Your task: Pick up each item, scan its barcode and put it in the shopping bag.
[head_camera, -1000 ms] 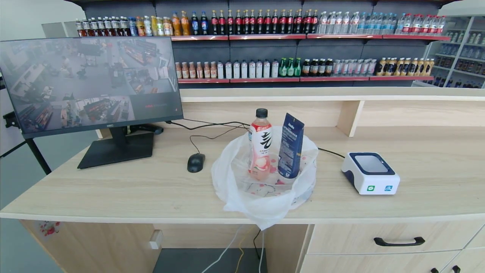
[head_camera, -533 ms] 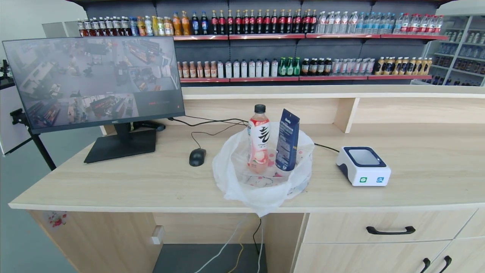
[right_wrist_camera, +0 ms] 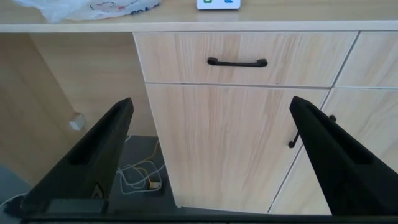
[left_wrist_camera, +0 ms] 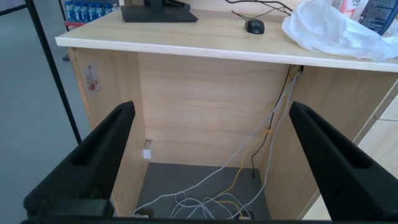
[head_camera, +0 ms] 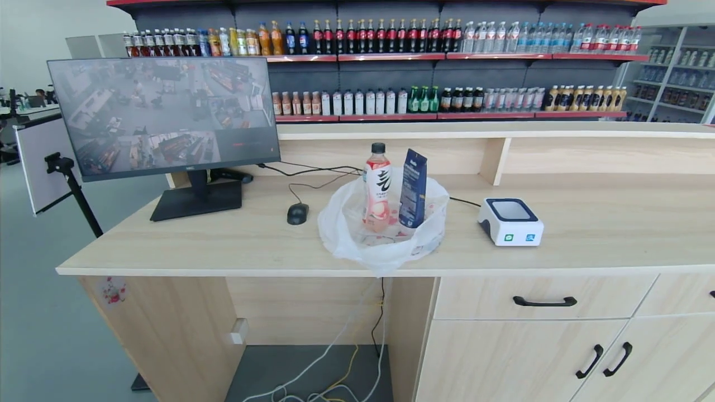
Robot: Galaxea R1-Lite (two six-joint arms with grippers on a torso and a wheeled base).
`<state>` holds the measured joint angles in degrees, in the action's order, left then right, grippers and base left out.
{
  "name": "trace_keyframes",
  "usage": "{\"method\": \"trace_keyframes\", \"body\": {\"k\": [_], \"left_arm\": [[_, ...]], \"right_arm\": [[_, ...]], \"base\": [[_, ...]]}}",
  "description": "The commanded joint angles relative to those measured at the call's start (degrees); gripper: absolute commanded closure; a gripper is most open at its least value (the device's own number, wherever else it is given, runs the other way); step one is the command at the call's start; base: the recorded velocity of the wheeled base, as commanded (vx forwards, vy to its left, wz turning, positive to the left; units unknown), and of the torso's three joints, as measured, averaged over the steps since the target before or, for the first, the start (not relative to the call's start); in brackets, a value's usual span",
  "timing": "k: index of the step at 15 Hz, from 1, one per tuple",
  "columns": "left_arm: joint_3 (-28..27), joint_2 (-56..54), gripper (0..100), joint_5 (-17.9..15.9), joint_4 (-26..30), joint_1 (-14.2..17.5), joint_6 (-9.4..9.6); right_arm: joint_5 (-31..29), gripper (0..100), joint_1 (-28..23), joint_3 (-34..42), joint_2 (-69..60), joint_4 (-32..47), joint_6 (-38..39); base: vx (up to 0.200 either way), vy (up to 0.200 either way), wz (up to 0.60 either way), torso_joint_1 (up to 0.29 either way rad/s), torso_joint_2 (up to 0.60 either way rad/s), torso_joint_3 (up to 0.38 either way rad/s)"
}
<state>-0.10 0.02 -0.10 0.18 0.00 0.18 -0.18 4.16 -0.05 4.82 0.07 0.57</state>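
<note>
Two items stand upright inside the shopping bag [head_camera: 385,237]: a pink-labelled bottle [head_camera: 377,192] with a black cap, and a dark blue pouch [head_camera: 413,190] just beside it. Whether they touch cannot be told. The bag is white and thin, its rim slumped open on the counter [head_camera: 234,248], with one fold hanging over the front edge.

Left gripper [left_wrist_camera: 211,111]: jaws wide apart, holding nothing. The gap between them frames the counter's bare front panel and loose cables [left_wrist_camera: 268,140] hanging down it. The bag lies beyond the jaws, up on the counter top and well apart from them. The mouse [left_wrist_camera: 254,26] sits on the counter beyond the jaws too, near the bag.

Right gripper [right_wrist_camera: 210,107]: jaws wide apart, nothing held. Between them shows a drawer front with a black handle [right_wrist_camera: 237,62] and the cabinet door beneath it. The white scanner [head_camera: 510,221] sits on the counter top beyond these jaws, roughly in line with the gap, well apart from both fingers.

Scanner: glass window facing up, dark blue trim, near the bag but not touching it.

A monitor [head_camera: 165,114] on a black stand is on the counter on the far side of the mouse from the bag. Shelves of drinks [head_camera: 424,67] line the wall behind.
</note>
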Motion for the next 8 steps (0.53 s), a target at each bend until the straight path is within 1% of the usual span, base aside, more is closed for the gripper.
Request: {"method": "trace_keyframes", "body": {"k": [1, 2, 8], "left_arm": [[0.01, -0.02, 0, 0.01, -0.01, 0.0, -0.01], [0.01, -0.02, 0, 0.01, -0.01, 0.0, -0.01], [0.01, -0.02, 0, 0.01, -0.01, 0.0, -0.01]], "right_arm": [[0.01, 0, 0.06, 0.05, 0.37, 0.01, 0.04], [0.01, 0, -0.03, 0.05, 0.37, 0.01, 0.04], [0.01, 0, 0.06, 0.05, 0.37, 0.01, -0.31]], "base": [[0.0, 0.0, 0.0, 0.0, 0.0, 0.0], [0.0, 0.0, 0.0, 0.0, 0.0, 0.0], [0.0, -0.2, 0.0, 0.009, 0.01, 0.003]]}}
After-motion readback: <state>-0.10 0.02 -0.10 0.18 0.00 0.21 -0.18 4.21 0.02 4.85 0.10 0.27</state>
